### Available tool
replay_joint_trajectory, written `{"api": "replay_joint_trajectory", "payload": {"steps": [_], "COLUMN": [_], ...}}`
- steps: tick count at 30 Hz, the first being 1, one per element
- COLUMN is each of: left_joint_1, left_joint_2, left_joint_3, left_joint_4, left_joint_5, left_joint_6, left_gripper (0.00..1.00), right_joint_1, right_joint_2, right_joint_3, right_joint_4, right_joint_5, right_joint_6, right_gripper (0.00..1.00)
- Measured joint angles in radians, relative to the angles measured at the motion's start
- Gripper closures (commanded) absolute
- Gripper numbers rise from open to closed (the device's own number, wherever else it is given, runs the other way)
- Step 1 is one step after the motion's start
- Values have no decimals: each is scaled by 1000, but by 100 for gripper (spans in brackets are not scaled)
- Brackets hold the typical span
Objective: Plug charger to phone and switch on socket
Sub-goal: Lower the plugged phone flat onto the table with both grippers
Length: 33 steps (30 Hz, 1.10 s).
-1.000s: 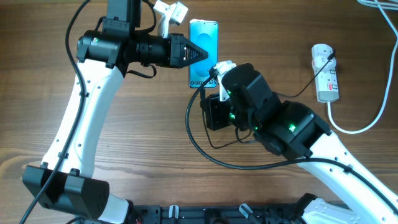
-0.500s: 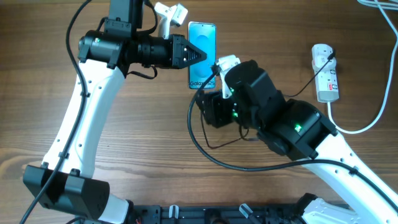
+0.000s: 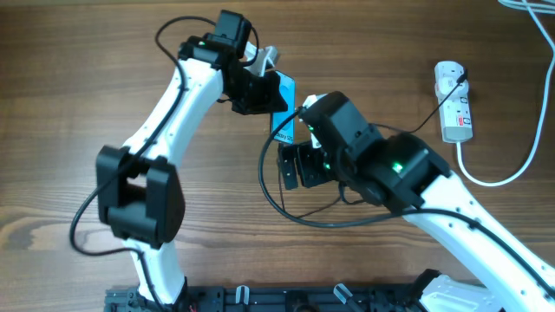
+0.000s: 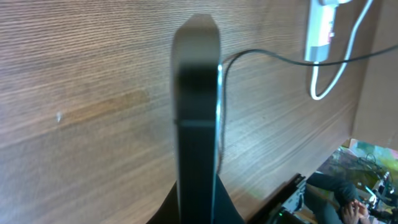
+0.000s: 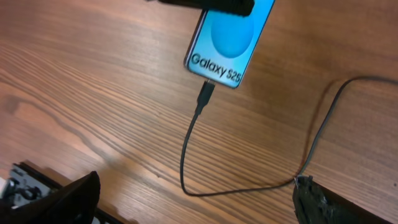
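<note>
The phone [image 5: 233, 37] is clamped in the left gripper [image 3: 258, 89], whose fingers close on the middle of its left long side. From that wrist's camera it shows edge-on, a thin dark slab running straight out from the fingers. Its screen glows cyan, with a white band reading "Galaxy S25" at its lower end. The charger [image 5: 186, 149] has its small plug tip seated against that lettered end. Its thin dark cable curls back across the gap in front of the right gripper [image 5: 196, 180], whose two fingers stand wide apart and hold nothing; the phone lies ahead of them, apart. Compared with half a second ago, the left arm has swung round to reach in from the upper left, the phone is tilted rather than square, and the right gripper has drawn back from the phone's lower end. The socket [image 3: 455, 100] rests well off beyond the right arm on the wooden table [image 3: 69, 130], its thick white cable [image 3: 503, 178] trailing away.
</note>
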Motion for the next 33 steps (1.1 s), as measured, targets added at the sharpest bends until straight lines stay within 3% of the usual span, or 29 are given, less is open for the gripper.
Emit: {"api": "replay_joint_trajectory", "payload": {"steps": [10, 23, 33], "left_joint_1": [0, 0, -1], "left_joint_2": [178, 270, 270], "left_joint_3": [0, 0, 1], "left_joint_4": [99, 132, 134], "left_joint_5": [-4, -8, -109], "left_joint_6": [0, 4, -1], "left_gripper": [94, 95, 66], "right_joint_1": [0, 0, 0], "right_joint_2": [90, 94, 94], "right_joint_3": [0, 0, 0], "right_joint_4": [-16, -18, -18], "right_joint_5": [-5, -8, -8], "right_joint_6": [0, 0, 0], "right_gripper": [0, 0, 0]}}
